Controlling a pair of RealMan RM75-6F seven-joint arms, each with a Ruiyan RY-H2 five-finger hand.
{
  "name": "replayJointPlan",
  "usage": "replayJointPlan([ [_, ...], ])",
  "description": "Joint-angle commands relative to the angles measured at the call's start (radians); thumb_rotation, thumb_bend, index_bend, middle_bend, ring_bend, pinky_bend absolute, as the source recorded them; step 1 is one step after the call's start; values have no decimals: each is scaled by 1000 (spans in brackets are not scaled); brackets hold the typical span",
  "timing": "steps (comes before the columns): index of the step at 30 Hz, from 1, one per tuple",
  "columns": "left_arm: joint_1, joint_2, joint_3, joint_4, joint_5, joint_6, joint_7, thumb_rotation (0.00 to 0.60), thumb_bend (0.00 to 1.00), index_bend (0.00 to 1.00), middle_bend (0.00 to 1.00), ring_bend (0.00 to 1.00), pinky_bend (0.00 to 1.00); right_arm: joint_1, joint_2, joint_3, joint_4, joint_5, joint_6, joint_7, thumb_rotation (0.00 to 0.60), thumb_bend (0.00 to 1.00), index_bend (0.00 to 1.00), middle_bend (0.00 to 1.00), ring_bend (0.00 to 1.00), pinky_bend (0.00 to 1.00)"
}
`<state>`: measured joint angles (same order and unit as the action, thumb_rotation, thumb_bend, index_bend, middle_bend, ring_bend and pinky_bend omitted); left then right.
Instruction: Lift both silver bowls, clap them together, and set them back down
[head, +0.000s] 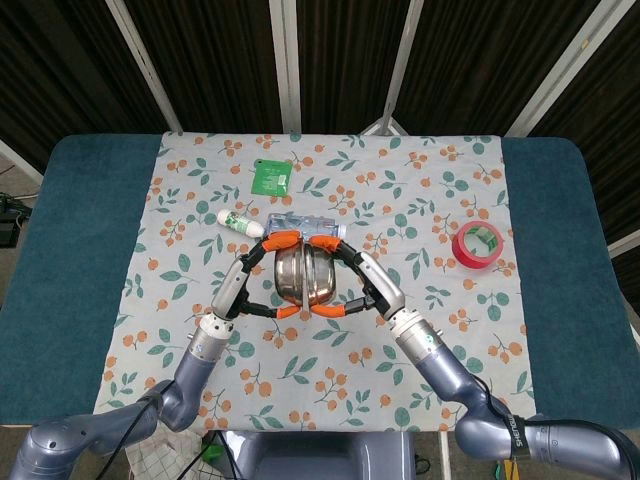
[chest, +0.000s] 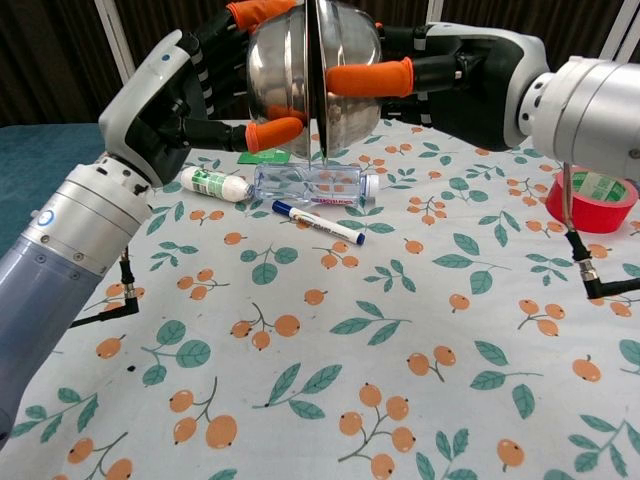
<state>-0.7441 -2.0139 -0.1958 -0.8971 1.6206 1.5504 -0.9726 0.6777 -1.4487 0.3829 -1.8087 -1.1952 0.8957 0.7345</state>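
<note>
Teal table (head: 70, 250) under a white cloth (head: 420, 190) printed with orange berries and green leaves. Behind it, dark ribbed panels (head: 210, 60) crossed by pale slanted struts (head: 285, 60).

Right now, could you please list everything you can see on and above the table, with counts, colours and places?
bowls: 2, silver, held in the air rim to rim above the bottle
bottle: 1, clear, lying mid-cloth
tube: 1, white and green, lying left of the bottle
marker: 1, white with a blue cap, in front of the bottle
card: 1, green, far side of the cloth
tape: 1 roll, red, right side
cloth: 1, floral, over the table
left hand: holds the left bowl
right hand: holds the right bowl
</note>
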Motion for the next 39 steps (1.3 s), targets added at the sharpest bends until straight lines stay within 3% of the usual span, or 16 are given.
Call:
replayJointPlan([
  [1, 10, 29, -4, -26, 17, 48, 1, 600, 62, 413, 245, 152, 304, -11, 15, 10, 9, -2, 8, 22, 600, 110, 422, 207, 277, 112],
  [8, 45, 140, 1, -113, 38, 105, 59, 600, 62, 413, 245, 152, 304, -41, 65, 18, 32, -31, 12, 89, 600, 110, 422, 207, 277, 111],
  [11, 72, 204, 2, -154, 26, 107, 142, 600, 62, 420, 256, 152, 304, -55, 96, 12, 59, -60, 26, 80, 600, 110, 428, 207, 277, 111],
  [16, 118, 405, 71, -251, 30, 8, 437, 600, 62, 421, 278, 152, 335, -79, 141, -37, 152, -129, 100, -123, 600, 110, 433, 207, 277, 111],
  [24, 188, 688, 119, -559, -115, -187, 897, 600, 62, 387, 270, 152, 365, -102, 165, -139, 276, -230, 180, -450, 600, 110, 441, 207, 277, 112],
  [27, 201, 744, 126, -645, -187, -250, 1026, 600, 62, 387, 271, 152, 368, -105, 159, -172, 302, -253, 182, -510, 600, 110, 442, 207, 277, 110],
  [31, 200, 796, 128, -746, -304, -358, 1081, 600, 62, 368, 269, 152, 376, -102, 145, -200, 329, -263, 172, -561, 600, 109, 442, 207, 277, 111],
  [39, 166, 791, 135, -757, -431, -506, 1163, 600, 62, 360, 262, 152, 377, -81, 79, -249, 403, -276, 139, -766, 600, 107, 442, 207, 277, 110],
])
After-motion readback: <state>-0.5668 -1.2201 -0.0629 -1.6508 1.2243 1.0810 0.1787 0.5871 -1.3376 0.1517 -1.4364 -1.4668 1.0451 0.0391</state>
